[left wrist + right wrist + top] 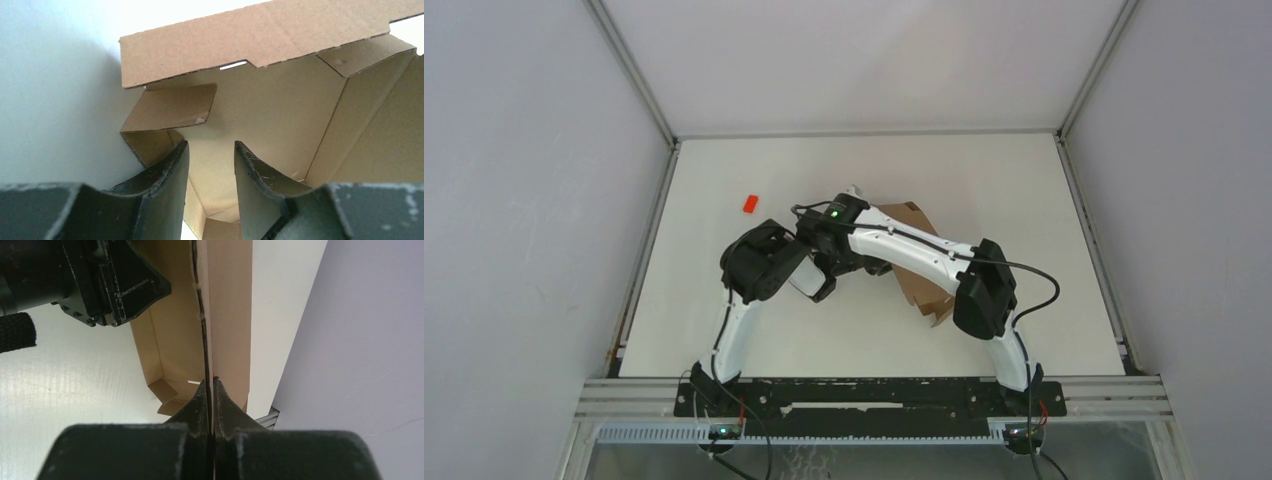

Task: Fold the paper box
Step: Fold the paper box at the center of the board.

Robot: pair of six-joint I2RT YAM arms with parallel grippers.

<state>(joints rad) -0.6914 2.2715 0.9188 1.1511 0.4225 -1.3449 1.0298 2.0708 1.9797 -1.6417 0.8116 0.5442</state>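
The paper box (916, 278) is brown cardboard, partly folded, lying at the middle of the table under the right arm. In the right wrist view my right gripper (210, 381) is shut on the thin upright edge of a wall of the box (227, 315). In the left wrist view my left gripper (211, 145) reaches into the box's hollow (270, 110). Its jaws stand apart with nothing between them. A long flap (250, 40) hangs over the opening and a small corner tab (175, 107) leans inward. The left gripper's black body (100, 280) shows just left of the pinched wall.
A tiny red block (749, 203) lies on the white table (724, 330) beyond the left arm. Grey walls close in the table on three sides. A metal rail (874, 385) runs along the near edge by the arm bases.
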